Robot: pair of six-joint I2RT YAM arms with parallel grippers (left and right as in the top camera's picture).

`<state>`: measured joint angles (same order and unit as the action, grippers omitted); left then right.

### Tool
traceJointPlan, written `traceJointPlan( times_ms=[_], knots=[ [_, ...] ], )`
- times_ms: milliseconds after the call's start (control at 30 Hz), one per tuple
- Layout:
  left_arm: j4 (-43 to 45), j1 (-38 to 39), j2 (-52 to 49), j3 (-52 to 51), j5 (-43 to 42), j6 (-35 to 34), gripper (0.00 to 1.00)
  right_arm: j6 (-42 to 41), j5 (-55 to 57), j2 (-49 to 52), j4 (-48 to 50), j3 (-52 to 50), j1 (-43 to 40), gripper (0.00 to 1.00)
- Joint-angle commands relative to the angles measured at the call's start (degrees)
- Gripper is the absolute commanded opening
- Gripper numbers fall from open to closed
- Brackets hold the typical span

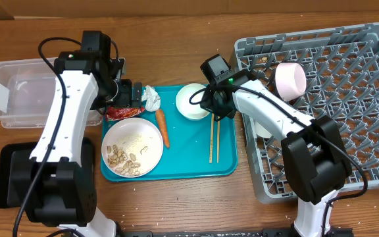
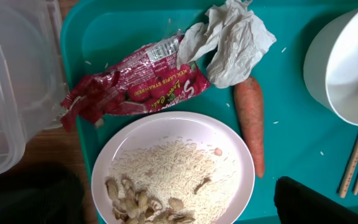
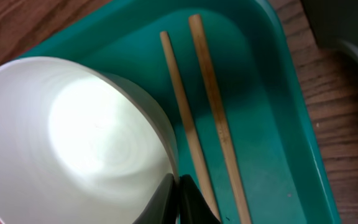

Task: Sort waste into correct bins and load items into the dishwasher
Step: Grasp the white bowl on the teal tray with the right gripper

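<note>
**Figure.** Right jaws closed on the rim of the bowl [image 1: 193, 102], pinching its thin wall. Left jaws were spread wide and held nothing, with the wrapper [image 2: 135, 87] directly beneath them.

**Handling.** The bowl looked stiff, smooth and probably light. A pinch on one edge would likely let it swing or slip, and it could chip if dropped. The rim was the only practical hold, taken deep with the wall between the pads. The wrapper looked limp and crinkly, best taken at its bunched middle.

**Views.**
- The right wrist view alone showed the pinch itself, the bowl tipped, and the chopsticks [image 3: 194, 118] lying just beside the jaws on the tray [image 3: 272, 155].
- The overhead view hid that contact under the arm. It did show the rack [image 1: 347, 164] on the side of the right jaws away from the left jaws, and the tub [image 1: 18, 92] just outside the left jaws.
- The left wrist view alone resolved the tissue [image 2: 235, 43] overlapping the wrapper's end.
</note>
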<state>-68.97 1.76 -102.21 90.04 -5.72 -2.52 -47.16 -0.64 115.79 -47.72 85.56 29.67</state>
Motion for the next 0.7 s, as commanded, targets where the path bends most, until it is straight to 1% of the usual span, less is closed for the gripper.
traceJointPlan(
  times_ms=[0, 133, 233, 333, 400, 500, 533, 600, 667],
  knots=[
    [0.2, -0.2, -1.6, 0.9, 0.3, 1.3, 1.00, 4.0, 0.6, -2.0, -1.8, 1.9, 0.1, 0.04],
    [0.2, -0.2, -2.2, 0.9, 0.3, 1.3, 1.00, 7.1, 8.4, -8.2, -7.2, 6.1, 0.1, 0.04],
    [0.2, -0.2, -2.5, 0.9, 0.3, 1.3, 1.00, 7.1, 17.9, -14.8, -12.4, 9.3, -0.1, 0.04],
    [0.2, -0.2, -2.5, 0.9, 0.3, 1.3, 1.00, 7.1, 32.2, -20.8, -16.3, 10.0, -0.9, 0.04],
    [0.2, -0.2, -2.5, 0.9, 0.3, 1.3, 1.00, 7.1, 45.4, -24.0, -19.7, 10.0, -1.9, 0.04],
    [0.2, -0.2, -2.5, 0.9, 0.3, 1.3, 1.00, 7.1, 64.8, -25.5, -25.6, 10.0, -4.4, 0.04],
    [0.2, -0.2, -2.5, 0.9, 0.3, 1.3, 1.00, 7.0, 69.8, -25.5, -27.4, 9.9, -5.6, 0.04],
    [0.2, -0.2, -2.5, 0.9, 0.3, 1.3, 1.00, 6.9, 76.8, -25.1, -29.2, 8.7, -8.5, 0.04],
    [0.2, -0.2, -2.5, 0.9, 0.3, 1.3, 1.00, 6.9, 80.2, -24.4, -29.5, 7.2, -12.3, 0.04]
  ],
)
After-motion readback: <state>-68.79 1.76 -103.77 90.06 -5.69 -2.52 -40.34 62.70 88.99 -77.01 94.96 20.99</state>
